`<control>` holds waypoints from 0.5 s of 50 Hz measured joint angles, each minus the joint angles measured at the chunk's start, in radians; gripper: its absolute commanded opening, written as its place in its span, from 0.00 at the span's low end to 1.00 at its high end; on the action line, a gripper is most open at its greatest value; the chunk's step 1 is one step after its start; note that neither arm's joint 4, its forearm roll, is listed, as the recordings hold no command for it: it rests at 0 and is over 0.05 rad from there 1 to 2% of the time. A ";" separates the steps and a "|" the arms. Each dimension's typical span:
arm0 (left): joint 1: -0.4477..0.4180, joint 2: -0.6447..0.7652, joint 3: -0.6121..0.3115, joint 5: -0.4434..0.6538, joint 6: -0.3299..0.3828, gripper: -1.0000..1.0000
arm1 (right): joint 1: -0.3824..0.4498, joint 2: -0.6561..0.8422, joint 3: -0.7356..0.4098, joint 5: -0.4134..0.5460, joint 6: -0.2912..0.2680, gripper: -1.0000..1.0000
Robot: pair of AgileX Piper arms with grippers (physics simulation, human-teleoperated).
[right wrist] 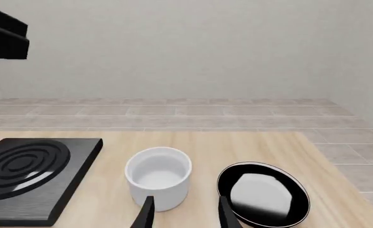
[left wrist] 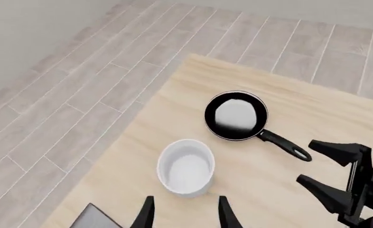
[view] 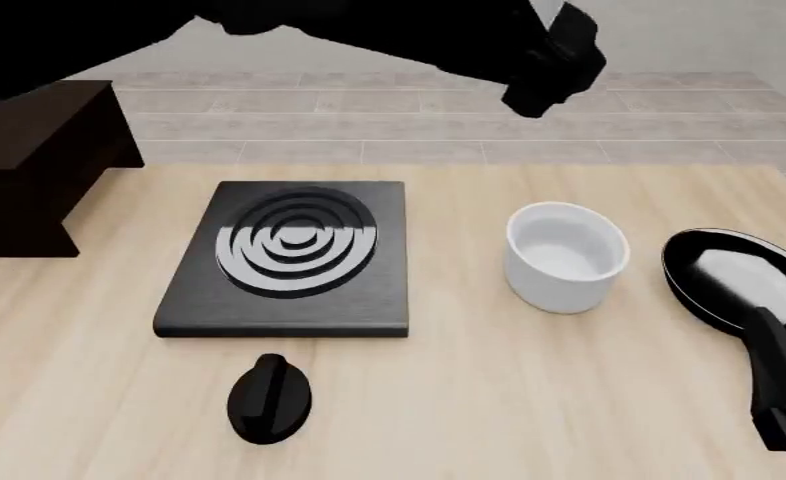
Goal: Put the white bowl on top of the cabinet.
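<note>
The white bowl [view: 567, 255] stands upright and empty on the table, between the stove plate and the pan. In the left wrist view, my left gripper [left wrist: 186, 202] hangs open above the bowl [left wrist: 186, 166], touching nothing. My right gripper [right wrist: 186, 202] is open too, low over the table on the near side of the bowl [right wrist: 158, 176] and the pan; it also shows from the side in the left wrist view [left wrist: 304, 161]. The dark cabinet [view: 33, 165] sits at the table's far left, its flat top bare.
A black frying pan [view: 747, 280] lies right of the bowl, handle toward the right gripper. A black stove plate [view: 293, 255] with silver rings sits mid-table, a black knob [view: 270, 397] in front of it. The left arm [view: 540, 60] crosses high over the table.
</note>
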 measured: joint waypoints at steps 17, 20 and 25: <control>-0.088 0.284 -0.254 0.138 0.041 1.00 | 0.000 0.000 0.000 0.000 0.000 1.00; -0.099 0.323 -0.288 0.159 0.048 1.00 | 0.000 0.000 0.000 0.000 0.000 1.00; -0.113 0.381 -0.334 0.188 0.059 1.00 | 0.000 0.000 0.000 0.000 0.000 1.00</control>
